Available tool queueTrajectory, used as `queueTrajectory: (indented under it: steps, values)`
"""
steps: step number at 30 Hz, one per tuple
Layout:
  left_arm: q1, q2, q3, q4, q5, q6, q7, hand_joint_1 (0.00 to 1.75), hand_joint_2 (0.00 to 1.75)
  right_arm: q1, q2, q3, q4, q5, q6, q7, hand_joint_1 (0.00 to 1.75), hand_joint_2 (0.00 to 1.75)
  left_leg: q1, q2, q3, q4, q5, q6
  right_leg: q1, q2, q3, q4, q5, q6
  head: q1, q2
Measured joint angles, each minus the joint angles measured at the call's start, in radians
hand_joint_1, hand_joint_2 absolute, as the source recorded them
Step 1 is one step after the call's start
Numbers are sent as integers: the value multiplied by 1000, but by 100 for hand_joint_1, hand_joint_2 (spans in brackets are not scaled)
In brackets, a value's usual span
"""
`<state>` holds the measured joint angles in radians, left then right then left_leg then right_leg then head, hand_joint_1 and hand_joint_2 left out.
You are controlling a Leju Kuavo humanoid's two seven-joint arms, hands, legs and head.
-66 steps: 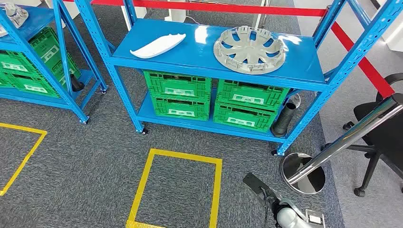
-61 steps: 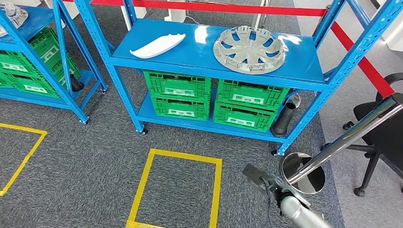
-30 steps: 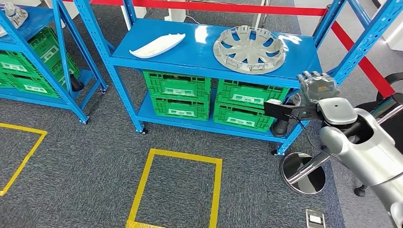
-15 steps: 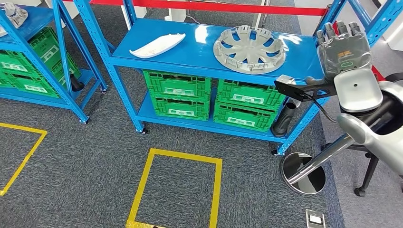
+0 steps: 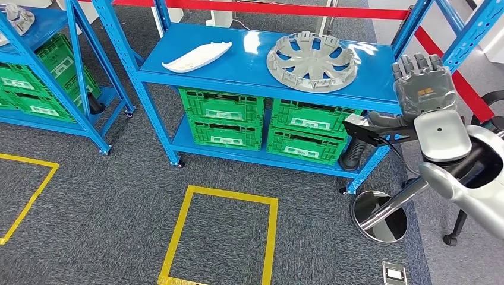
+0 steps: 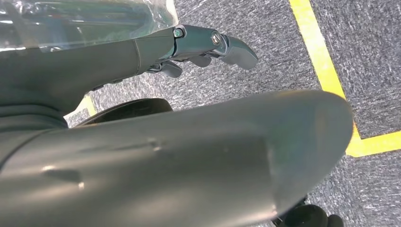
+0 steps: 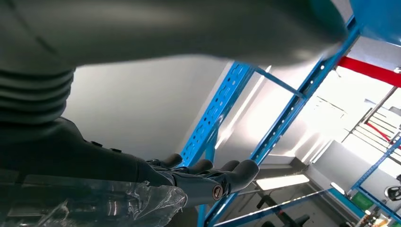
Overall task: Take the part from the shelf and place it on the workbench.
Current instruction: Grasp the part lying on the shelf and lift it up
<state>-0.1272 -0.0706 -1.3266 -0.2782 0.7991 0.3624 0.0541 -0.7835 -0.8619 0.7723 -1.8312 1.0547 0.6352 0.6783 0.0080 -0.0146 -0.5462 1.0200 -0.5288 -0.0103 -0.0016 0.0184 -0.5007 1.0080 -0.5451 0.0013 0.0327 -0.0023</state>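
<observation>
Two parts on shelf (image 5: 261,70): your right robot hand (image 5: 423,83), fingers spread & empty, sits nearer hubcap (image 5: 311,61), which lies to its left; white trim (image 5: 197,57) farther.

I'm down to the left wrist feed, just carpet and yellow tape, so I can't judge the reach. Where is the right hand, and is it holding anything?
Observer: The right hand is up at the right end of the blue shelf, level with its top deck, fingers extended and holding nothing.
Operator: What parts are on that deck?
Observer: A silver hubcap lies flat right of the middle, nearest the hand but not touched by it.
Operator: Anything else up there?
Observer: A white moulded part lies toward the left end, well apart from the hubcap.
</observation>
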Motion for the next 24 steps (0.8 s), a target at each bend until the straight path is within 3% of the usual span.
queueTrajectory:
  steps: [11,15,20,24]
  values:
    - [-1,0,-6,4,-26,0,11,0,0,235,4,-185,-2,10,-167,0,0,175,0,-2,-1,0,0,0,0,-2,0,0,0,0,0,0]
    - [-3,0,-7,4,-39,0,20,0,0,301,14,-235,0,-6,-244,0,0,0,0,-2,-1,0,0,0,0,-2,0,0,0,0,0,0]
    - [-7,1,-7,4,-54,2,26,0,0,377,37,-294,11,-42,-415,0,0,0,0,-2,-1,0,0,0,0,-3,0,0,0,0,0,0]
    - [-10,2,-7,4,-68,5,26,0,0,437,55,-331,24,-82,-639,0,0,0,0,-3,-1,0,0,0,0,-4,0,0,0,0,0,0]
